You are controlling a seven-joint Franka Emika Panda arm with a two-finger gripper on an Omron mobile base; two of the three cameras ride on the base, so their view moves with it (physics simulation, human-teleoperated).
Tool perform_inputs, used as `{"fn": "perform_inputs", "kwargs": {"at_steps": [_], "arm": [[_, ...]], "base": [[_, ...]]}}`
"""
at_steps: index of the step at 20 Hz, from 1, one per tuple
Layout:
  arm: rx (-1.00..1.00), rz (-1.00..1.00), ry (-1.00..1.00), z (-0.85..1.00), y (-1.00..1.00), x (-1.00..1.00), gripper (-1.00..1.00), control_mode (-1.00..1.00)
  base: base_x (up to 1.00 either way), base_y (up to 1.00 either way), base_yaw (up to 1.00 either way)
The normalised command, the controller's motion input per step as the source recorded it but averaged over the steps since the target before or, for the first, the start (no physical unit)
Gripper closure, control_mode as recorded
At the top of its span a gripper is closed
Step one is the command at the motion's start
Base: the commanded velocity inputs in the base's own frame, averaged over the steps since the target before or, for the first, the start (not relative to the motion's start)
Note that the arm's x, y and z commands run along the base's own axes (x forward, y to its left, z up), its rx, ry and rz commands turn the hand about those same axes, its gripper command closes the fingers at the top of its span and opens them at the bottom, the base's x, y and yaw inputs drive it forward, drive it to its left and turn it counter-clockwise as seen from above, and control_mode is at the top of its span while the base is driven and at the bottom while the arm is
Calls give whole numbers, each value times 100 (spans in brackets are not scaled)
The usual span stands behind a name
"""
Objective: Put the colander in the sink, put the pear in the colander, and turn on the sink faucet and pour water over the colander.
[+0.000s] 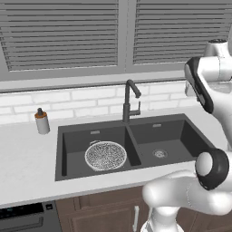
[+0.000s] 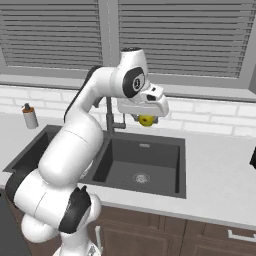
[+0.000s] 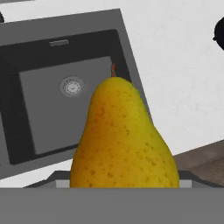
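Even, bright, diffuse rendered light in all views; no clear source. Soft shading inside the sink (image 1: 68,149) basins, no hard shadows or glare. White bench (image 1: 22,158) near washed out. Pear (image 3: 124,140) close to lens, slightly soft; all frames low-resolution, edges undistorted.

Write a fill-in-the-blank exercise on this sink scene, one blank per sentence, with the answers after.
1. The colander rests in the ____ basin of the sink in the left base view.
2. The end effector holds a yellow ____ above the counter.
3. The soap bottle stands on the counter to the ____ of the sink.
4. The sink faucet rises behind the divider between the two ____.

Missing words: left; pear; left; basins
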Motion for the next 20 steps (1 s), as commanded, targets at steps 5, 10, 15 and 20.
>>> {"fn": "perform_inputs", "kwargs": {"at_steps": [5, 10, 15, 20], "arm": [[3, 3, 0, 56, 100, 11, 100, -100], [3, 0, 0, 6, 100, 3, 100, -100], [1, 0, -20, -18, 100, -7, 100, -100], [1, 0, -26, -31, 100, -2, 100, -100]], "base": [[0, 0, 0], [0, 0, 0], [0, 0, 0], [0, 0, 0]]}}
